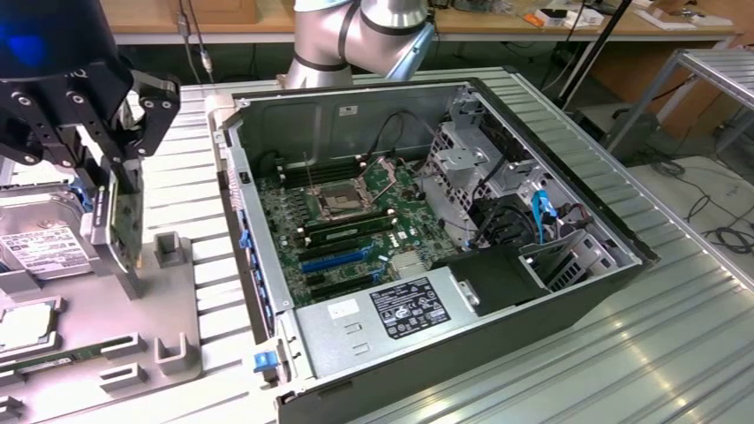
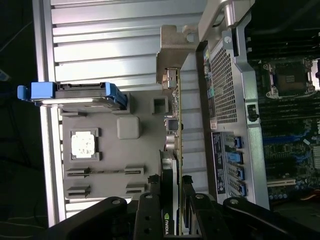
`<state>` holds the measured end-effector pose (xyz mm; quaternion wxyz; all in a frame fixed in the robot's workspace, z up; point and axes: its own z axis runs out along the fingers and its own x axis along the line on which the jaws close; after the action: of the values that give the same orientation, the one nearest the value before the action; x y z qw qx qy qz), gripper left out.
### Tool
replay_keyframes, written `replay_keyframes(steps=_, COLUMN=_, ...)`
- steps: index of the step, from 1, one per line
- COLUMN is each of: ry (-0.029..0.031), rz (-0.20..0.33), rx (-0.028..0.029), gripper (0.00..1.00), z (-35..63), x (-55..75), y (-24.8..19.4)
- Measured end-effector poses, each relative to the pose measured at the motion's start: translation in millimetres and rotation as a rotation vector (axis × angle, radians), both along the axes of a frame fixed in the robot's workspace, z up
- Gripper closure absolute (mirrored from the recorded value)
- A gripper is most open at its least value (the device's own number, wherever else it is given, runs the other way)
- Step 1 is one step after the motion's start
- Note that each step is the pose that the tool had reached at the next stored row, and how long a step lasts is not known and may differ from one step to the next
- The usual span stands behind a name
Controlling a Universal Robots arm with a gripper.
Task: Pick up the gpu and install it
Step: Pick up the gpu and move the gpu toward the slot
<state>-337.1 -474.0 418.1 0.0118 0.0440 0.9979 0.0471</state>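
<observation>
The black multi-link gripper [image 1: 109, 161] is clenched on the gpu [image 1: 118, 221], a thin flat dark green-black card with a silver metal end bracket, with one finger pressed to each face. The card stands on edge over the grey moulded parts tray [image 1: 218, 344], to the exterior view's left of the open black computer case [image 1: 601, 278]. Its lower end overlaps the tray in the picture, and whether it touches is hard to judge.

The gpu [image 2: 178, 125] stands on edge, clamped in my gripper [image 2: 176, 200]: a thin dark board with a silver end (Nvidia mark showing), just beside the open case [image 2: 225, 85].
</observation>
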Motion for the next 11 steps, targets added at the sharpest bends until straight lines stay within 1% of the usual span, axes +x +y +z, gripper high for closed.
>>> replay_keyframes(steps=3, ry=0.0, rz=0.0, rx=0.0001, gripper=0.73, z=4.4, x=0.0, y=0.0)
replay_keyframes(steps=11, ry=0.0, rz=0.0, rx=0.0001, gripper=0.73, z=4.4, x=0.0, y=0.0)
